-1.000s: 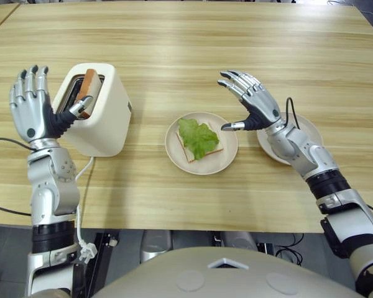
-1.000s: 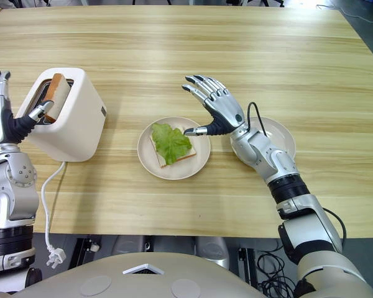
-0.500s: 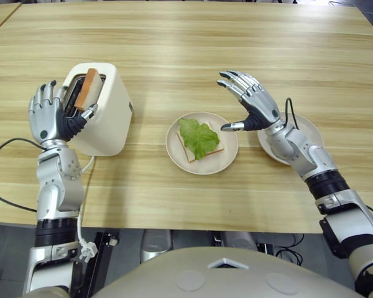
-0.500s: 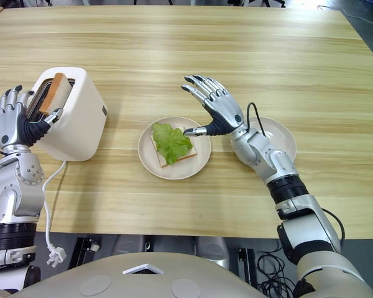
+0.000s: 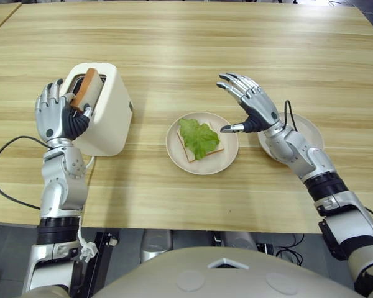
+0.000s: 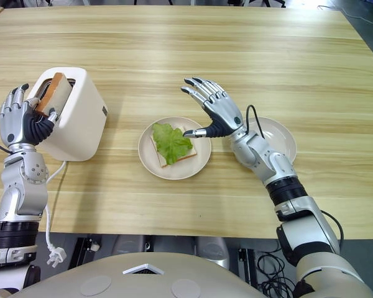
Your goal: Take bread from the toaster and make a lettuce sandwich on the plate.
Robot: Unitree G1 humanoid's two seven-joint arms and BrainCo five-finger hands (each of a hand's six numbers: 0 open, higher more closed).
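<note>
browned bread slice point(image 5: 87, 89) stands in the cream boxy toaster point(image 5: 109, 118). the left hand point(image 5: 57, 117) is right beside it, likely to lift it out; whether it grips cannot be told. the right hand point(image 5: 252, 108), fingers spread apart, hovers by the round beige plate point(image 5: 202, 170), where a green lettuce leaf point(image 5: 198, 138) awaits its top.

- Left hand point(image 5: 57, 117) sits up at my far left, back of the hand toward the camera. Fingers point(image 5: 50, 94) point up, loosely bent – bread slice between index finger and thumb, thumb angled off to the right.
- Left forearm point(image 5: 63, 181) is close to vertical under it.
- Right hand point(image 5: 256, 112) is raised mid-right, palm facing left. Its fingers are spread and nearly straight, and the thumb point(image 5: 232, 128) juts left – it holds nothing.
- Right forearm point(image 5: 298, 155) slopes down toward the lower right.
</note>
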